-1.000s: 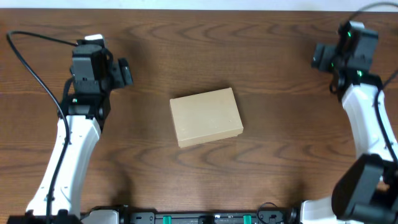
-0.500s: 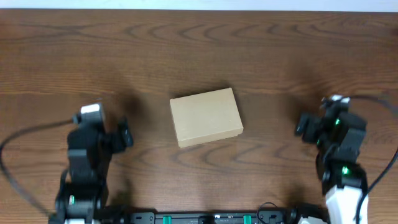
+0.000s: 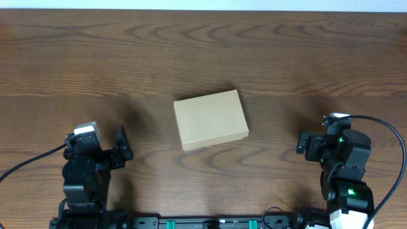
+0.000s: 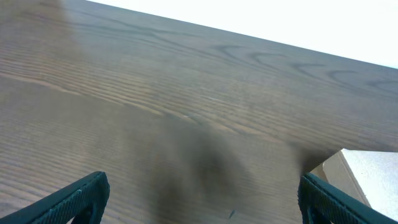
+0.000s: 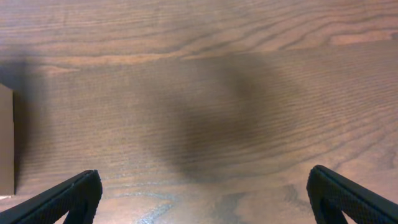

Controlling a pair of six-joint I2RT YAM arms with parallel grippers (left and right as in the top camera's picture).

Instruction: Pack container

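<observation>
The container (image 3: pixel 210 119) is a small tan cardboard box with its lid shut, lying flat at the middle of the table. A corner of it shows at the right edge of the left wrist view (image 4: pixel 348 177) and its edge at the left of the right wrist view (image 5: pixel 5 140). My left gripper (image 3: pixel 122 144) is open and empty near the front left, well left of the box; its jaws show in the left wrist view (image 4: pixel 202 199). My right gripper (image 3: pixel 302 143) is open and empty near the front right, well right of the box; its jaws show in the right wrist view (image 5: pixel 205 196).
The dark wood table (image 3: pixel 203 51) carries only the box. Both arms are folded back low at the front edge, with cables trailing beside them.
Both arms have pulled back from the far corners of the table to the front edge. The box has not moved.
</observation>
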